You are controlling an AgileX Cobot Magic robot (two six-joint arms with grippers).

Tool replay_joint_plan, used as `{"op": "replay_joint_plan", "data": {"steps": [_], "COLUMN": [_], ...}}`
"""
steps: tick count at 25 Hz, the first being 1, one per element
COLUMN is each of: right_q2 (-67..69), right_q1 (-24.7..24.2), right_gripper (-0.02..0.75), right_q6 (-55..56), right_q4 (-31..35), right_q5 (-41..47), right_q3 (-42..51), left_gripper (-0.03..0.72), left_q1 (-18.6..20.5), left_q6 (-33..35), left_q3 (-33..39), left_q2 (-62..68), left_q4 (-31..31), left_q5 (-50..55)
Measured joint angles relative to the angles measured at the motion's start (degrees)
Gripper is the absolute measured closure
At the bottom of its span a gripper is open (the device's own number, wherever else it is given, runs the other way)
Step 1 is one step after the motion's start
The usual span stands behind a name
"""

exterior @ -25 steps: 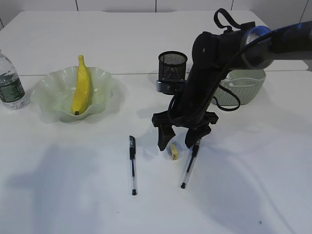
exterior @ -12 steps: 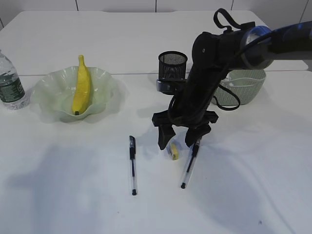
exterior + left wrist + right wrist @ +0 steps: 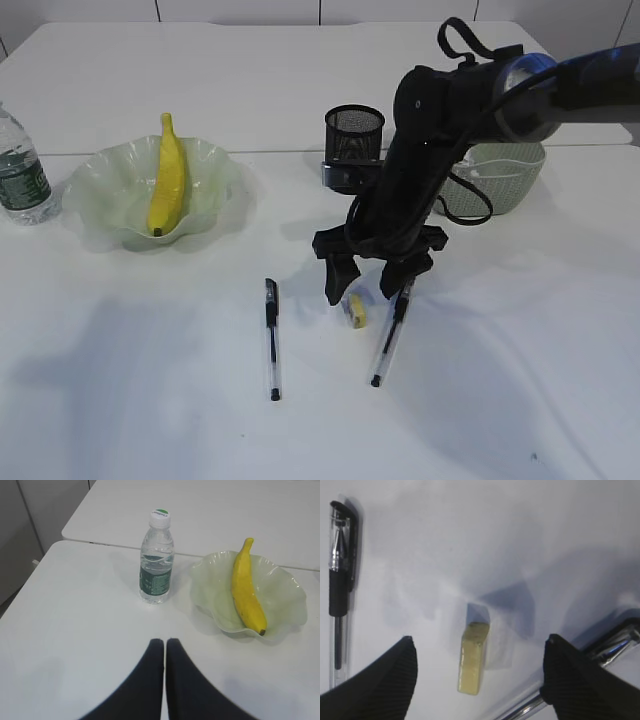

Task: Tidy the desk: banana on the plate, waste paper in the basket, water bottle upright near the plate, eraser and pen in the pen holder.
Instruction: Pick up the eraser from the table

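Observation:
My right gripper (image 3: pixel 366 285) is open and hangs just above a small yellow eraser (image 3: pixel 355 309), which lies between its fingertips in the right wrist view (image 3: pixel 474 656). One pen (image 3: pixel 271 338) lies left of the eraser (image 3: pixel 340 585); a second pen (image 3: pixel 390 338) lies right of it, partly under the right finger (image 3: pixel 600 655). A banana (image 3: pixel 167 187) lies in the pale green plate (image 3: pixel 100 175). The water bottle (image 3: pixel 20 175) stands upright left of the plate (image 3: pixel 156 555). The black mesh pen holder (image 3: pixel 353 135) stands behind the arm. My left gripper (image 3: pixel 165 642) is shut and empty.
A pale green basket (image 3: pixel 505 180) stands at the right behind my right arm. No waste paper shows on the table. A seam between two tables runs across behind the plate and holder.
My right gripper has moved very slightly, staying at the same height. Nothing else has moved.

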Motion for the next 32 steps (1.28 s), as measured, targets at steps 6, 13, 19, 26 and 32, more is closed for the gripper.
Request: {"op": "replay_joint_plan", "data": {"steps": [6,13,19,26,32], "right_q2": [0.1,3.0,3.0,3.0,3.0], "right_q1": [0.0,0.0,0.0,0.0,0.0], "right_gripper": [0.152,0.152,0.152,0.152,0.152], "right_q6": [0.0,0.0,0.0,0.0,0.1], "right_q4": [-0.3,1.0,1.1,1.1,1.1], "right_q5": [-1.2,1.1,1.9,3.8,5.1], "right_q3": [-0.1,-4.2,-5.3,-5.3,-5.4], "left_gripper": [0.712,0.712,0.712,0.712,0.712], "left_q1": [0.0,0.0,0.0,0.0,0.0], "left_q6": [0.0,0.0,0.0,0.0,0.0], "left_q3": [0.0,0.0,0.0,0.0,0.0], "left_q2": [0.0,0.0,0.0,0.0,0.0], "left_q4": [0.0,0.0,0.0,0.0,0.0], "left_q5": [0.0,0.0,0.0,0.0,0.0]}}
